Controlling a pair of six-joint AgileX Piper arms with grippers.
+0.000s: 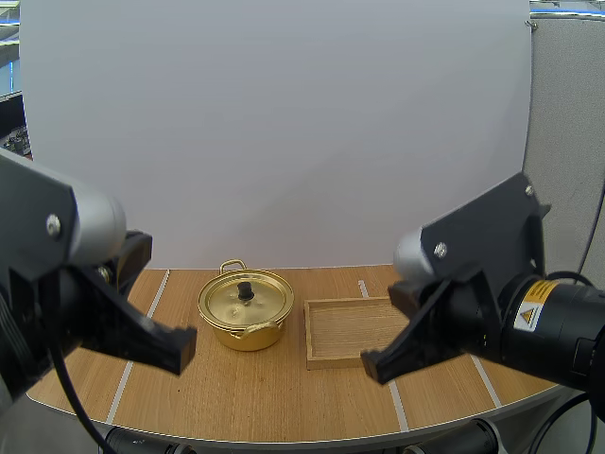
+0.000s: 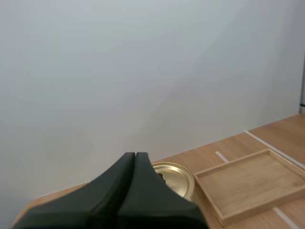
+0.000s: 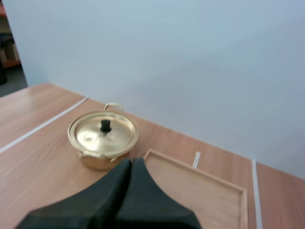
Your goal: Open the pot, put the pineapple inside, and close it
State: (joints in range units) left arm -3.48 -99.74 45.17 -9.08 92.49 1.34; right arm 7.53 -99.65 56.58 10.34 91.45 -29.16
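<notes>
gold pot (image 1: 246, 326), blk lid knob (image 1: 245, 290), pale wood tray (image 1: 345, 331), brown wood-grain table (image 1: 255, 397) w/ white stripes (image 1: 123, 390)

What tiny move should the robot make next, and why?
Probably draw the left hand back and down to rest, kept shut: the lid sits on the pot, and both it and the right hand hang shut above the table.
</notes>
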